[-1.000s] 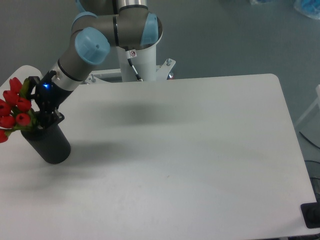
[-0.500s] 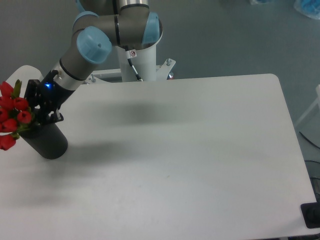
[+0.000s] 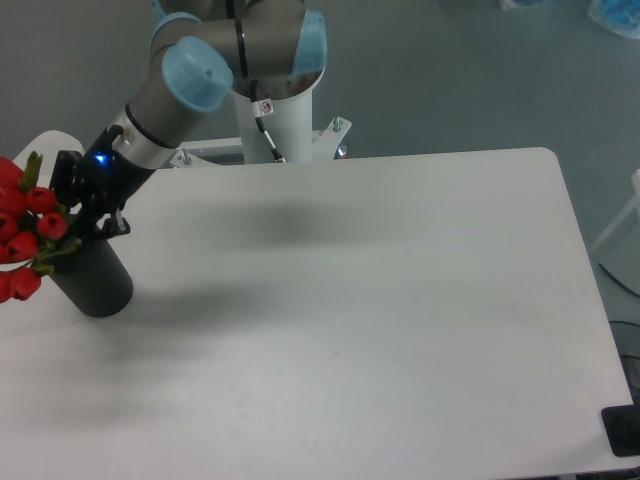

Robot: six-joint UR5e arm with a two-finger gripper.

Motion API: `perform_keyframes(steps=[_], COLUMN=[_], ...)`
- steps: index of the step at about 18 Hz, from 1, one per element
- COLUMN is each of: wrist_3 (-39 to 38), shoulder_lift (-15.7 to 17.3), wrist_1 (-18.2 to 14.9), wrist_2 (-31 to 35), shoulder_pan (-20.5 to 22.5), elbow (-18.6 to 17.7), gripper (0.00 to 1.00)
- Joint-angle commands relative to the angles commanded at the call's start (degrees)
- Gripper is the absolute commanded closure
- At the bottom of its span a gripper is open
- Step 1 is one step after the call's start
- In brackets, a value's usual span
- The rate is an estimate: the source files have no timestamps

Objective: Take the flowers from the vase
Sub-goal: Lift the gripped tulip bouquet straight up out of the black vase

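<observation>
Flowers (image 3: 25, 235) were the object of the lift, and inspection began at the tool (image 3: 70, 215) that bore on them. The tool sat at the mouth of the vase (image 3: 92, 280), at the 9 o'clock edge of the tabletop (image 3: 380, 320), with a blue indicator lit on its body. Its dark housing hid the fingertips against the dark vase, so whether the fingers were apart or closed on the stems could not be told; closure on the bunch was judged likely, given how the blooms hung.

The arm came down from its base at 12 o'clock and slanted toward 8 o'clock, which put the tool at the stems from the side and not over the blooms. That approach was judged deliberate: the red heads would bruise, the stems would not.

The bunch leaned out of the vase toward 9 o'clock, its heads spilling past the tabletop edge and partly cut by the frame. The stem ends were not visible, so it could not be told whether they had cleared the rim.

The vase stood upright, its top only seeming to lean toward 10 o'clock. It was judged at risk of tipping or dragging if the stems bound against the thick wall during withdrawal.
</observation>
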Motion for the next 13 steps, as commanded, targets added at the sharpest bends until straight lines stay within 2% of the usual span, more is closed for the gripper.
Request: perform_keyframes(steps=[3,6,13], wrist_3=[0.00,-2.01,-6.76], shoulder_lift=[2.46,4.49,5.98], wrist_1=[-0.18,-0.35,-0.18], wrist_2=[-0.26,-1.93,-5.00], shoulder_pan=[0.17,0.44,2.46], elbow=[-1.58,-1.59,0.96], gripper=[0.64,0.65,0.65])
